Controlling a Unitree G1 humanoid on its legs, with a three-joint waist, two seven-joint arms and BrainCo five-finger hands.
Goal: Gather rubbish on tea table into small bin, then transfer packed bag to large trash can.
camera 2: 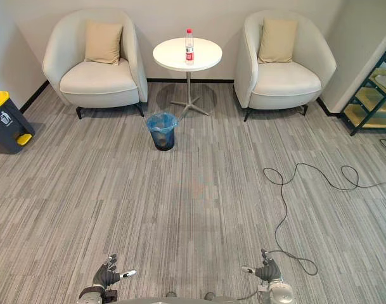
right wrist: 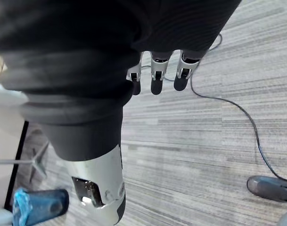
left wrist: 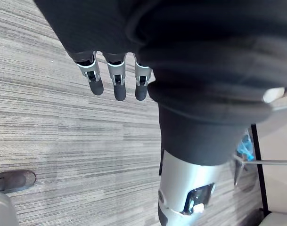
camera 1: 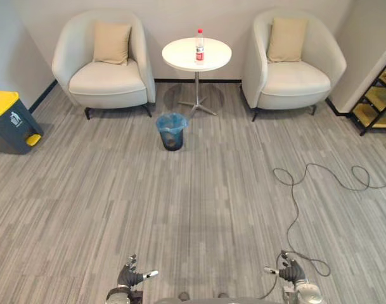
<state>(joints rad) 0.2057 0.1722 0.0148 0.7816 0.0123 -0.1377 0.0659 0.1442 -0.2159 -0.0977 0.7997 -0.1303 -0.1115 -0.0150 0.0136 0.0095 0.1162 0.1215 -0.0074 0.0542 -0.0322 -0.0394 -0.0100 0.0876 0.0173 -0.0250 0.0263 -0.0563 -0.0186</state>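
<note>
Left hand (camera 1: 129, 277) and right hand (camera 1: 291, 273) spread empty, red-labelled bottle (camera 1: 199, 45) on tea table (camera 1: 180, 57), print unreadable

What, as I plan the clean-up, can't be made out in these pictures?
Small bin contents: eye views, hidden behind its near wall.
Bottle on the tea table: eye views, too small to tell full or empty.
Large trash can: eye views, cut by the left edge.

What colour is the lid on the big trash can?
Yellow lid on a dark grey trash can; clearest in the left eye view.
</note>
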